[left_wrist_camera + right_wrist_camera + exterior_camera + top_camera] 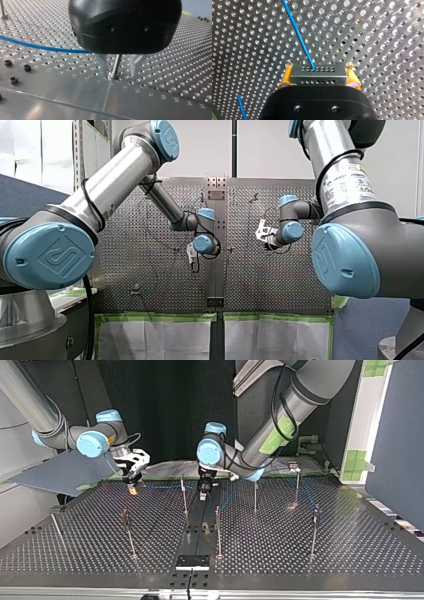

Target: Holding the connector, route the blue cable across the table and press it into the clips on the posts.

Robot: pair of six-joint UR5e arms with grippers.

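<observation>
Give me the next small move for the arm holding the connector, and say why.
Probably raise my right gripper slightly, to keep the blue cable off the table. That gripper is shut on the connector, while the cable hangs above the table beside the post that my left gripper straddles with open jaws.

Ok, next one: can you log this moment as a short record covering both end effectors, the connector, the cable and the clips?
right end effector: shut on the connector, yellow pads at its sides
left end effector: open, metal fingers astride one post
blue cable: runs from the connector out over the perforated table
clips: too small to tell whether any holds the cable
stage: connector held, clipping unconfirmed
</observation>
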